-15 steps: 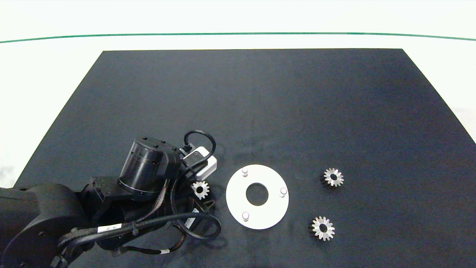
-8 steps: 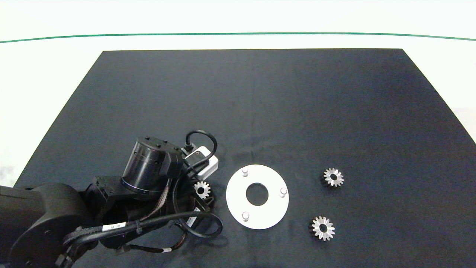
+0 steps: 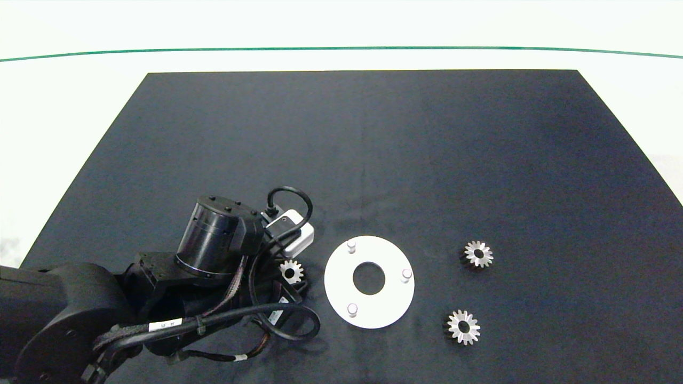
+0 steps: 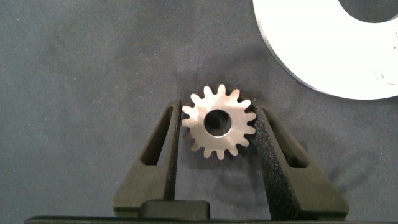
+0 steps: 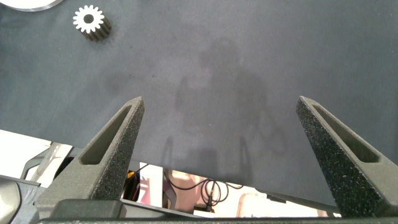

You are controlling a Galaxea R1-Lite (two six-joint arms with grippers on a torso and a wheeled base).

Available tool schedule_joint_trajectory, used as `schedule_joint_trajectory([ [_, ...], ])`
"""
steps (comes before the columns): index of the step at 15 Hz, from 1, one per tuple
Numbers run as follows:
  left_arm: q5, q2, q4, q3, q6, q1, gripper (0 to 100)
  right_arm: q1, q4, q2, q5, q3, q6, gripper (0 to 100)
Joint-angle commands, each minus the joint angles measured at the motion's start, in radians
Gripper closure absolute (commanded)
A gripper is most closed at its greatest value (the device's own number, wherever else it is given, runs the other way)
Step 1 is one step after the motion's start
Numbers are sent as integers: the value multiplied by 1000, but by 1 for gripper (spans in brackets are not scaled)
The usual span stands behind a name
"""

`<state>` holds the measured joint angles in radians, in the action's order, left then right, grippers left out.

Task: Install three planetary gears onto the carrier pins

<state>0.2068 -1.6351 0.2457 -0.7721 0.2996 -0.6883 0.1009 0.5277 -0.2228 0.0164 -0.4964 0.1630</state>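
The white disc point(image 3: 385, 310) lies on the black mat with three carrier pins point(image 3: 351, 246) point(image 3: 406, 275) point(image 3: 352, 309) standing bare. One silver planetary gear point(image 3: 291, 272) sits just left of the disc, and my left gripper point(image 4: 216, 113) is shut on it, its fingers point(image 4: 166, 134) pressing both sides of the teeth; a shadow shows under this gear point(image 4: 200, 127). Two more gears point(image 3: 478, 254) point(image 3: 463, 327) lie flat to the right of the disc. My right gripper point(image 5: 219, 102) hangs open over the mat's near edge, out of the head view, with a gear point(image 5: 91, 22) far ahead of it.
The black mat point(image 3: 363, 149) covers most of the white table point(image 3: 64, 106), which carries a green line point(image 3: 341, 48) at the back. My left arm point(image 3: 213, 250) and its cables point(image 3: 288, 330) fill the near left corner. The disc's edge point(image 4: 323, 56) lies close beyond the held gear.
My left gripper and the gear in it have shifted slightly right, toward the disc. The disc and the two right-hand gears have not moved.
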Motion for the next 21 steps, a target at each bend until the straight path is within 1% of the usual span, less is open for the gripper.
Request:
schedule_joint_trajectory([
  [1, 2, 0, 1, 4, 1, 1, 76, 0, 3, 0, 0, -2, 1, 0],
  [6, 2, 0, 0, 4, 7, 3, 85, 0, 3, 0, 0, -7, 1, 0],
  [13, 2, 6, -3, 2, 7, 23, 100, -1, 3, 0, 0, -8, 1, 0],
  [16, 2, 20, -5, 2, 7, 21, 100, -1, 3, 0, 0, -14, 1, 0],
  [17, 3, 44, -8, 2, 10, 21, 100, -1, 3, 0, 0, -14, 0, 0],
  [19, 3, 103, -68, -3, 10, 18, 100, -1, 3, 0, 0, -14, 1, 0],
  [21, 11, 156, -149, -24, 4, 10, 100, -1, 3, 0, 0, -14, 1, 0],
])
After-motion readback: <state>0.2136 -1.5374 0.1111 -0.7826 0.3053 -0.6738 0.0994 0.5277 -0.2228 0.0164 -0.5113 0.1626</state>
